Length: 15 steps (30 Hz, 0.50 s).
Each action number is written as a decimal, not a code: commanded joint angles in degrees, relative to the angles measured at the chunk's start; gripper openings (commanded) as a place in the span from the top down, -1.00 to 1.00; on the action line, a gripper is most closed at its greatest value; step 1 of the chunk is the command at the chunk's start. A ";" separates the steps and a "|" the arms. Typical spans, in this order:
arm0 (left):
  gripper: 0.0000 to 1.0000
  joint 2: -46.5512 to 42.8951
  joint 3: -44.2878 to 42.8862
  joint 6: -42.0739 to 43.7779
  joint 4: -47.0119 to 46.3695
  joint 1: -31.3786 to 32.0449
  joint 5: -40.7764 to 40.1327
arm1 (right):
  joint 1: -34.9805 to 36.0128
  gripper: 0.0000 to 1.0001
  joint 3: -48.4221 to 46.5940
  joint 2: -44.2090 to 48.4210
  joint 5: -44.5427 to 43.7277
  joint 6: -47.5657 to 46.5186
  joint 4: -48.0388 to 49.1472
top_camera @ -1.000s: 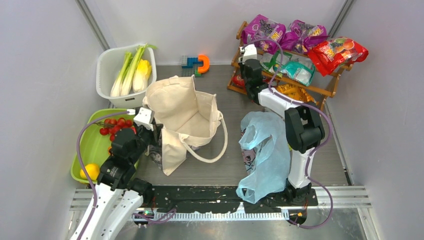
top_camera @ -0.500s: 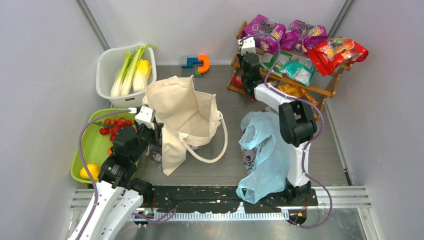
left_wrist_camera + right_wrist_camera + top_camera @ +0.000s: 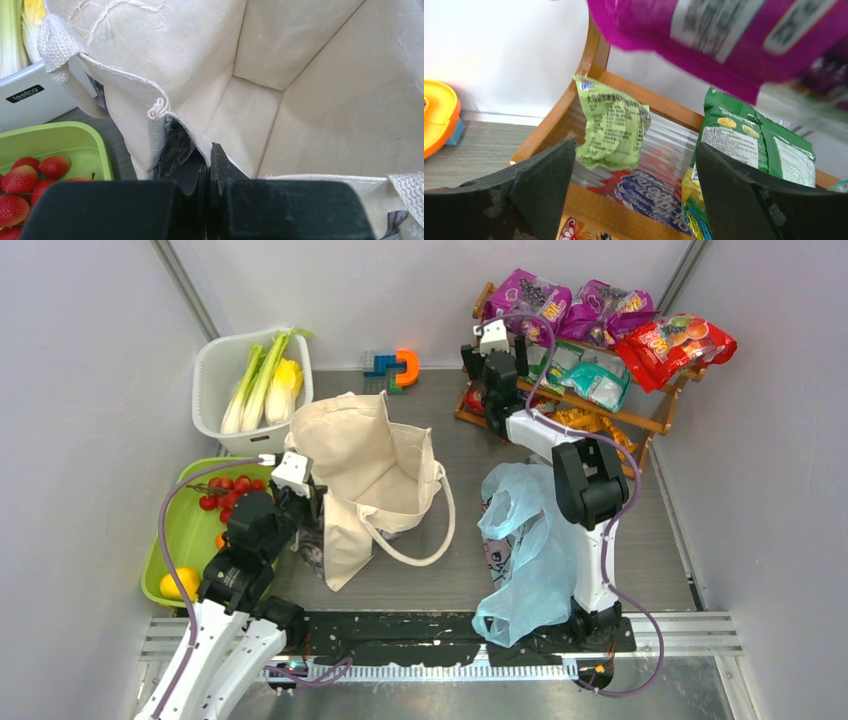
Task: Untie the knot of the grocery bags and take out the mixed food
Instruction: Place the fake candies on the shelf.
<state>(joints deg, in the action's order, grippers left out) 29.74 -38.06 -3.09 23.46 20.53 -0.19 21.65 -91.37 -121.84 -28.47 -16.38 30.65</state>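
Left fingers: pinching shut on what looks like the hem of the canvas tote, mid-frame.
Right fingers: standing wide apart, gripping nothing, facing a pale green packet on the wooden rack, upper right.
Blue plastic bag: lying limp, lower centre-right, with no knot showing.
Food: stalks sitting in the white tub, upper left; red snack packet topping the rack.
Handling: packets are likely light, puffy and slippery, so the sealed end seam is looking like the safest hold.

- The top view is bright and even, with only soft shadows.
- In the left wrist view the canvas tote is sharp.
- In the right wrist view the purple packet is blurred.
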 commanded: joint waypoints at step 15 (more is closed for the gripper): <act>1.00 -0.75 1.38 1.67 3.83 -0.32 -0.08 | 5.85 -0.91 20.95 17.12 -2.67 -1.90 14.25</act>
<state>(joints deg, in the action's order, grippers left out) 29.39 -38.06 -2.74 23.57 20.51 0.05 25.52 -74.19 -110.96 -28.84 -17.37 38.30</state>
